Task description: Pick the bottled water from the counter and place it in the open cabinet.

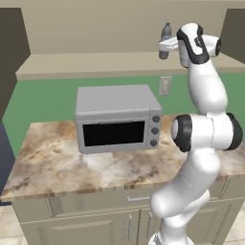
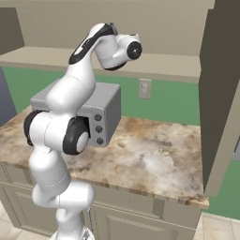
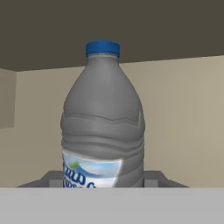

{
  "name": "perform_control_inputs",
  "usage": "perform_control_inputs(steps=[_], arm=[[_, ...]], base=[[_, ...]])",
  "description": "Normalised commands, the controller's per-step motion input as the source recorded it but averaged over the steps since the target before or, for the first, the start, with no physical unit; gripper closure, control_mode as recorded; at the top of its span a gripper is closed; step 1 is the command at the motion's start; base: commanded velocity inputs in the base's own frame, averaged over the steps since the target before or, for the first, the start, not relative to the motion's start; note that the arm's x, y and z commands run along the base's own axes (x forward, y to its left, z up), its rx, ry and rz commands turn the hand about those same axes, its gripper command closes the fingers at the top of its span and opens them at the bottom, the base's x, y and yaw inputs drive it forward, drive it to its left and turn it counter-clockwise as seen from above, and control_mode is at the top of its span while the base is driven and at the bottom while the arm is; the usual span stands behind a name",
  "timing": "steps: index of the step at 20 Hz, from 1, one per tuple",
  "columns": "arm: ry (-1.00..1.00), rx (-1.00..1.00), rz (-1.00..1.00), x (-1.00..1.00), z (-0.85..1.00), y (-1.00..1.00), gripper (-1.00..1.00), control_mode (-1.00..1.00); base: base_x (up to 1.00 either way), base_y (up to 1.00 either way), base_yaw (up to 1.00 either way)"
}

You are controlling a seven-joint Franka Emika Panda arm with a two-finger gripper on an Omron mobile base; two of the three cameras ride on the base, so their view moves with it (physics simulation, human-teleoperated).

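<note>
Pincer (image 1: 165,48) clamped on the bottle (image 1: 165,40), upper right of frame, above the cabinet shelf (image 1: 95,64). Keep it upright, lower slow until the bottom touches, then let go.

White glossy arm (image 1: 206,91), rounded segments, dark joint bands.

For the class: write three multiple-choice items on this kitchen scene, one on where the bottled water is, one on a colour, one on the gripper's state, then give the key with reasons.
1. Where is the bottled water?
A. lying on the counter
B. raised at the open cabinet
C. on the microwave

2. What colour is its cap?
A. red
B. white
C. blue

3. The gripper is:
A. shut on the bottle
B. open and empty
C. resting on the counter

Key: B, it is upright in front of the cabinet's back panel, above the shelf; C, the hand view shows a blue cap; A, the bottle sits between the fingers.
</note>
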Motion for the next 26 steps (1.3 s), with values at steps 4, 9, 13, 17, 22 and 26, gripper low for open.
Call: perform_control_inputs(steps=[4, 9, 13, 17, 22, 26], arm=[[0.0, 0.0, 0.0, 0.28, -0.12, -0.01, 1.0, -1.0], [0.0, 0.0, 0.0, 0.25, -0.11, 0.0, 1.0, -1.0], [0.0, 0.0, 0.0, 0.26, -0.11, 0.0, 1.0, -1.0], [0.0, 0.0, 0.0, 0.27, -0.15, 0.0, 1.0, -1.0], [0.0, 0.0, 0.0, 0.27, -0.17, 0.0, 1.0, -1.0], [0.0, 0.0, 0.0, 0.16, -0.13, 0.0, 1.0, -1.0]], base=[[0.0, 0.0, 0.0], [0.0, 0.0, 0.0], [0.0, 0.0, 0.0], [0.0, 0.0, 0.0], [0.0, 0.0, 0.0], [0.0, 0.0, 0.0]])
